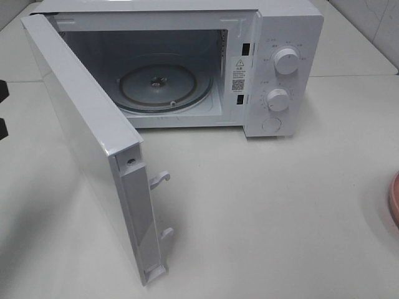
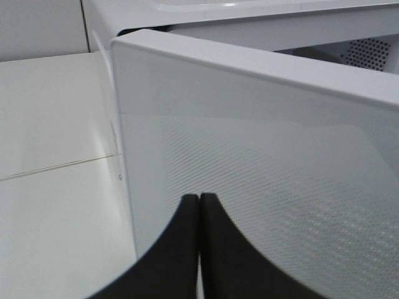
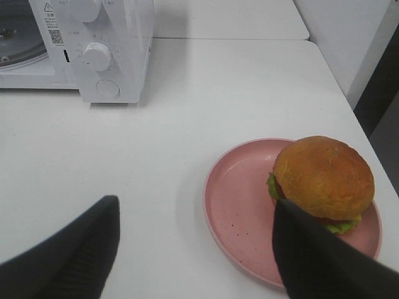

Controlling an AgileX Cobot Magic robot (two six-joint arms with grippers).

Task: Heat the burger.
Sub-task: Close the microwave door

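1. We see the microwave (image 1: 187,68) w/ its door (image 1: 87,143) swung wide, turntable (image 1: 165,84) bare – prob. about to be pushed shut with the burger outside.
2. Left gripper (image 2: 199,205): jaws clenched on nothing, right by the door's outer face; looks on the move, pushing the door shut.
3. Right gripper (image 3: 193,249): jaws released, spread wide, holding nothing, hanging over the desk (image 3: 187,112) by the plate.
4. Burger (image 3: 323,180) sits on the pink plate (image 3: 237,212), toward one side, well apart from the microwave. Bun golden-brown, lettuce peeking at the edges, upright, intact.
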